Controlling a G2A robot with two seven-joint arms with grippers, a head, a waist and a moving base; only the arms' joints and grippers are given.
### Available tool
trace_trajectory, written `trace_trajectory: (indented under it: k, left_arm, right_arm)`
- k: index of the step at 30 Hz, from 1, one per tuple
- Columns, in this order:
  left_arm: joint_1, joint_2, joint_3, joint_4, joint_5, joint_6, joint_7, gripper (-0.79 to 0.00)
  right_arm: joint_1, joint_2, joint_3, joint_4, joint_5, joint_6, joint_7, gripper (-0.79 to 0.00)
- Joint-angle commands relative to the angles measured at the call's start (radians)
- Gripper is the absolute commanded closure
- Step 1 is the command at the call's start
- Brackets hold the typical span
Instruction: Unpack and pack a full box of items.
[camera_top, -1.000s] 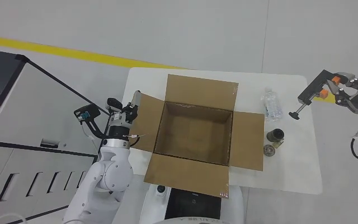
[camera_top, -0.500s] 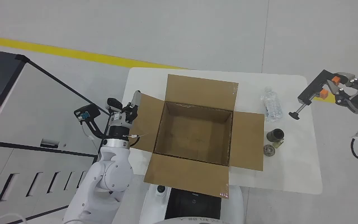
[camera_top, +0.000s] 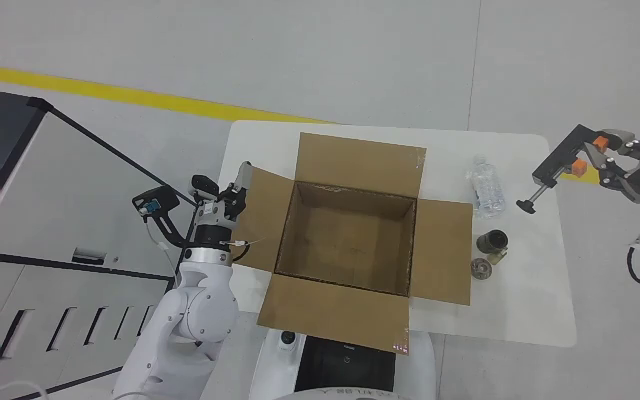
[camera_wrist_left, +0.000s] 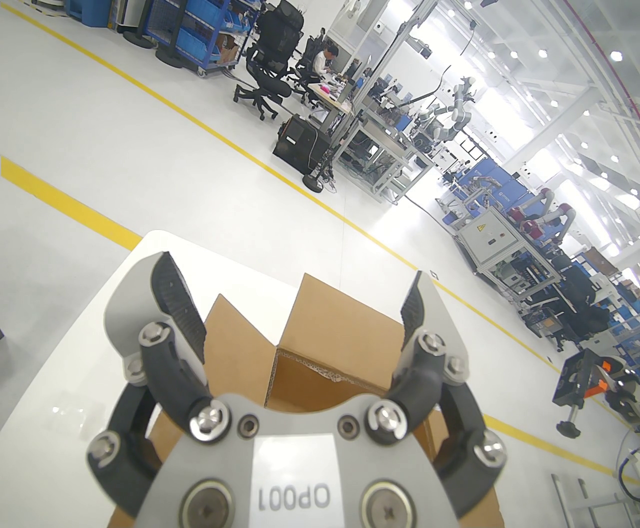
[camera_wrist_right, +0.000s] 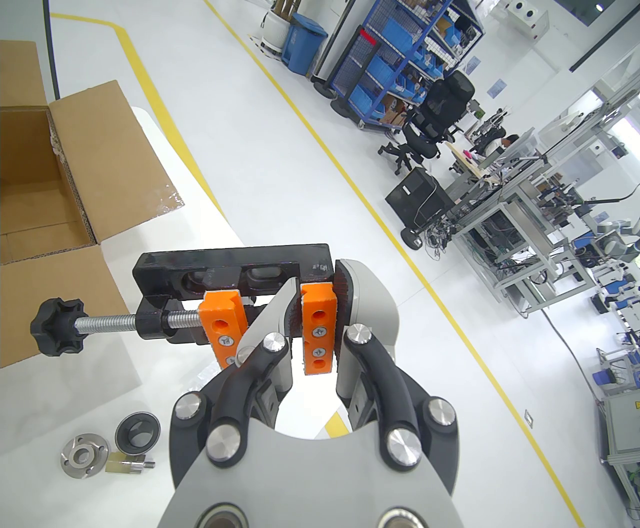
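Grip: the right pincer (camera_wrist_right: 320, 300) is closed on the black screw clamp (camera_wrist_right: 235, 265). One finger sits in the gap between the two orange pads and the other bears on the outside of the frame end. This hold probably uses the flat pad faces to stop the heavy frame from twisting. The threaded spindle and its knob project sideways toward the box (camera_wrist_right: 30, 175), clear of the fingers.

The right arm reaches out at the far right corner of the bench (camera_top: 520, 310). It carries the clamp in the air, with the knob end over the bench surface. A plastic bottle (camera_top: 485, 187), a dark ring (camera_wrist_right: 137, 432) and a metal flange (camera_wrist_right: 84, 455) lie on the bench between the clamp and the box, just beside the right flap.

The box stands mid-bench with all four flaps folded out, and bare cardboard shows inside. Unpacking therefore appears largely done.

The left pincer (camera_wrist_left: 292, 285) is spread wide and holds nothing. It hovers at the left flap, aimed toward the far side of the bench, with the arm drawn in close.
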Motion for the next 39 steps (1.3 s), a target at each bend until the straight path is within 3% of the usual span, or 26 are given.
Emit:
trace_trajectory:
  k: [1, 31, 36, 39]
  left_arm:
    - [0.0, 0.0, 0.0, 0.0, 0.0, 0.0, 0.0, -0.785]
    - [0.0, 0.0, 0.0, 0.0, 0.0, 0.0, 0.0, -0.785]
    - [0.0, 0.0, 0.0, 0.0, 0.0, 0.0, 0.0, -0.785]
    - [0.0, 0.0, 0.0, 0.0, 0.0, 0.0, 0.0, -0.785]
  right_arm:
    - [0.0, 0.0, 0.0, 0.0, 0.0, 0.0, 0.0, 0.0]
    - [0.0, 0.0, 0.0, 0.0, 0.0, 0.0, 0.0, 0.0]
    - [-0.022, -0.005, -0.01, -0.014, 0.009, 0.041, 0.029, 0.0]
    - [-0.033, -0.008, -0.023, 0.009, 0.063, 0.013, 0.055, 0.0]
